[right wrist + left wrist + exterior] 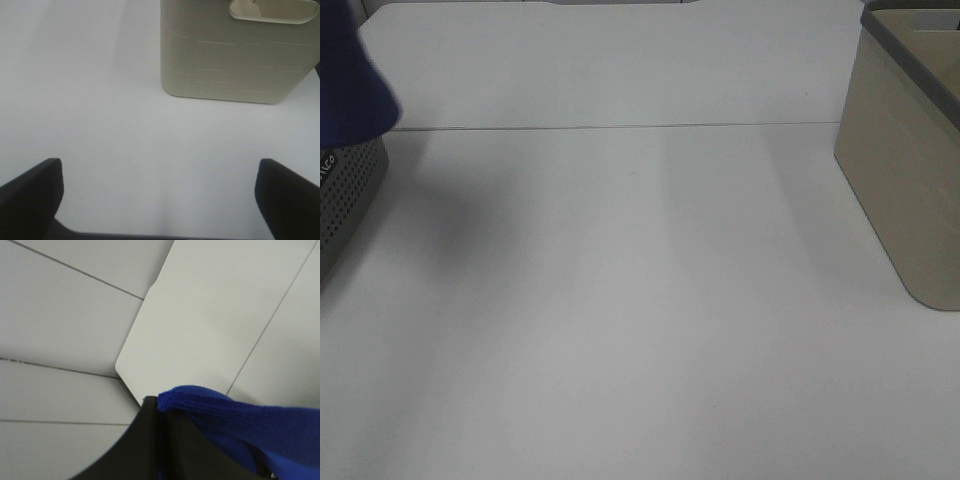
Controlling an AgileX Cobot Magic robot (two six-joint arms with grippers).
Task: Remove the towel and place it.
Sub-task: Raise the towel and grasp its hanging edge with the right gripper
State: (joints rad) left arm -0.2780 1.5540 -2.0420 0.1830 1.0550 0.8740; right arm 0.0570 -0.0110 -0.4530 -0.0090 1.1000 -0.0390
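**Left hand (161, 409) lifts towel (225, 415); placing not yet done**

The fingers are clamped together on a fold of the blue cloth, which hangs above the grey perforated basket (345, 200) at the counter's (640, 300) left side. Removal looks about done. The right hand (160, 195) hovers empty near the beige basket (905, 190), fingers wide apart.

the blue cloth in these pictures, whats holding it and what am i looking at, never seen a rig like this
It is a robot with two arms, each ending in a two-fingered gripper. One picture comes from a camera mounted high; the other two from cameras on the wrists. On the white table stand a beige basket on the right and a grey basket with holes on the left. The left gripper is shut on the blue towel, held up in the air. The right gripper is open and empty, facing the beige basket.
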